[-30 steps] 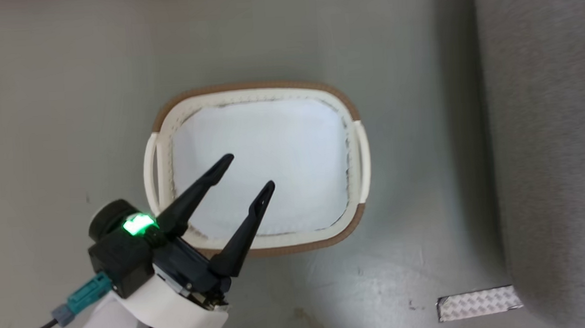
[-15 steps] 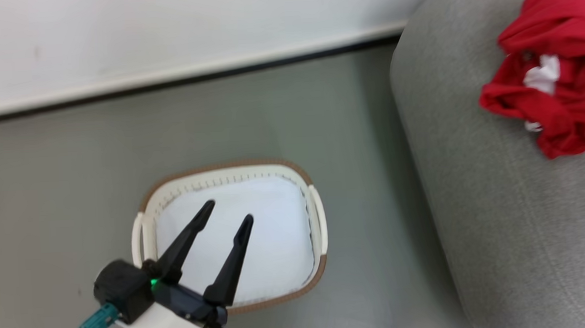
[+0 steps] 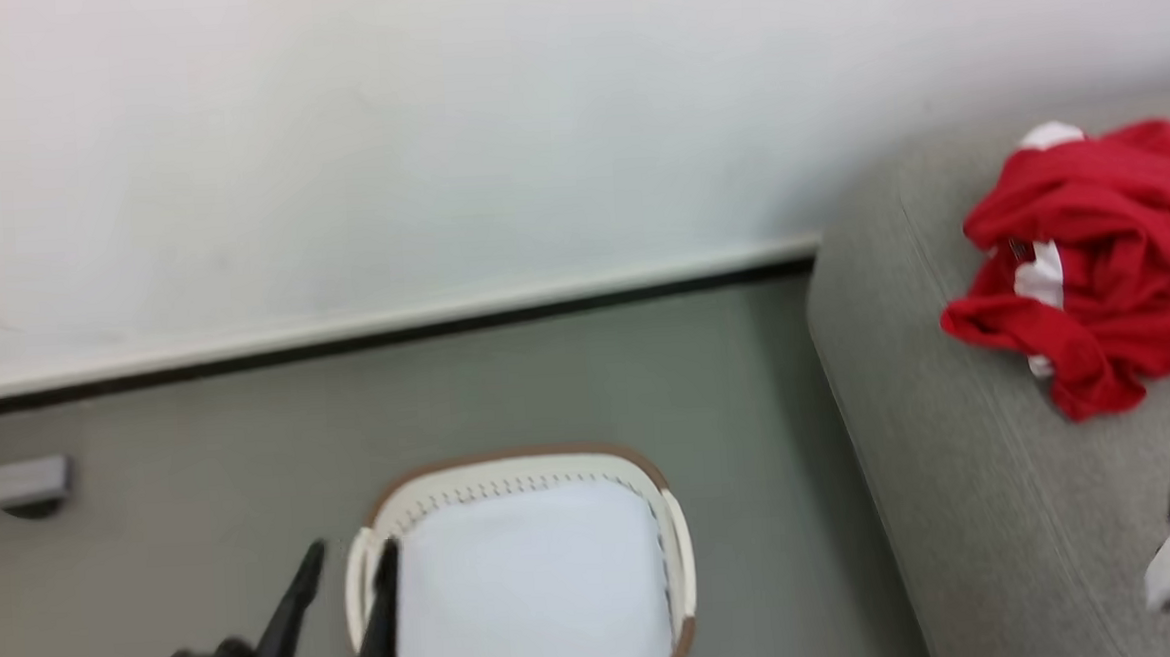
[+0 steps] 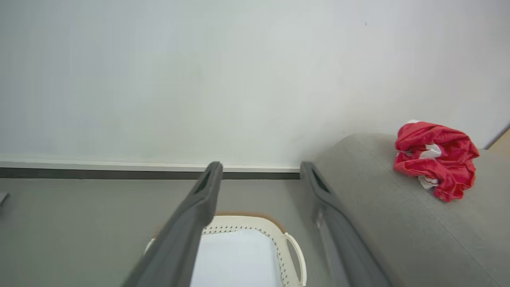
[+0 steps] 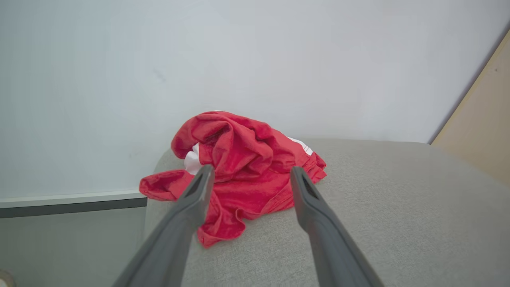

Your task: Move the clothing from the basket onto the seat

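Seemingly done: clothing (image 3: 1092,252) heaped on the seat (image 3: 953,469), basket (image 3: 512,464) bare on the floor beside it.
Left claw (image 4: 259,167) spread wide over the basket's edge, grasping nothing; right claw (image 5: 251,169) likewise released, aimed at the red heap, probably for want of anything left to fetch.

Background: wall (image 3: 384,129), skirting board (image 3: 384,319), floor (image 3: 548,380).
White wall meets grey-green floor at a white skirting board with a dark lower edge. A short grey bar (image 3: 7,484) sits at far left; a tan panel (image 5: 478,131) adjoins the wall.
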Controlling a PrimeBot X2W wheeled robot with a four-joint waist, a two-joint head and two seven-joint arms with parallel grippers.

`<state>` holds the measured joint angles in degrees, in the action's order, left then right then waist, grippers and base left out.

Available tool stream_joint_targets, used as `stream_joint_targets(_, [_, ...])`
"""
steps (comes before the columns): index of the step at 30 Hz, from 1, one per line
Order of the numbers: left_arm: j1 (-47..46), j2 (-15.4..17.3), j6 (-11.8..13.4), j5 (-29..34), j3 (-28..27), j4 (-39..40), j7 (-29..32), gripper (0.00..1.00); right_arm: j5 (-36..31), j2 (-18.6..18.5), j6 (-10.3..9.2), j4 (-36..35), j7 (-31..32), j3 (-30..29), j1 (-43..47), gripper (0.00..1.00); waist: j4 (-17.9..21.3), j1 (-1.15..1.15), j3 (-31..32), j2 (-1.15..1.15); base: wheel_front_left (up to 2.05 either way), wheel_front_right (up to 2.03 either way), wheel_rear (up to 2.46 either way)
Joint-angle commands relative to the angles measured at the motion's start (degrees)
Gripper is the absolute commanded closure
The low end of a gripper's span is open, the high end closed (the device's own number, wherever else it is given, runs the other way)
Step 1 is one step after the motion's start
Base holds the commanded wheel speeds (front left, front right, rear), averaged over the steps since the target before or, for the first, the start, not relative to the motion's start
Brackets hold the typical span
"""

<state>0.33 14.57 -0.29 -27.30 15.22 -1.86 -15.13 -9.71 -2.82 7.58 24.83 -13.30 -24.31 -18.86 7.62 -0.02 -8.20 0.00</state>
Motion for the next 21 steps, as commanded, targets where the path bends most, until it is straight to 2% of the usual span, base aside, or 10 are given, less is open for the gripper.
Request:
stream_joint_targets(1, [1.69, -0.64, 0.96, 1.35, -1.85, -0.88, -0.01, 0.00, 1.41, -0.11, -0.17, 0.46, -1.01, 1.71, 2.55, 0.00, -3.60, 0.02, 4.67, 0.00, 0.00, 0.00, 0.00])
stream_joint_targets(6, [6.19, -3.10, 3.60, 4.77, -8.05, -3.47, -0.02, 0.00, 6.41, -0.24, -0.17, -2.00, -1.95, 8.84, 7.66, 0.00, -6.40, 0.02, 8.33, 0.00, 0.00, 0.00, 0.00])
stream_joint_targets(10, [8.40, -4.23, 3.24, 6.88, -11.12, -4.96, -0.01, 0.00, 11.30, -0.22, -0.17, -5.46, -1.88, 14.54, 12.60, 0.00, -8.57, 0.02, 9.89, 0.00, 0.00, 0.00, 0.00])
stream_joint_targets(15, [9.56, -5.86, 0.65, 8.95, -14.01, -6.66, -0.01, 0.00, 16.00, -0.27, -0.17, -6.38, -1.90, 21.51, 16.70, 0.00, -10.21, 0.02, 10.89, 0.00, 0.00, 0.00, 0.00])
stream_joint_targets(21, [9.22, -7.36, -3.93, 11.60, -15.92, -7.51, -0.02, 0.00, 18.96, -0.31, -0.17, -5.59, -1.91, 25.51, 19.01, 0.00, -10.84, 0.02, 11.18, 0.00, 0.00, 0.00, 0.00])
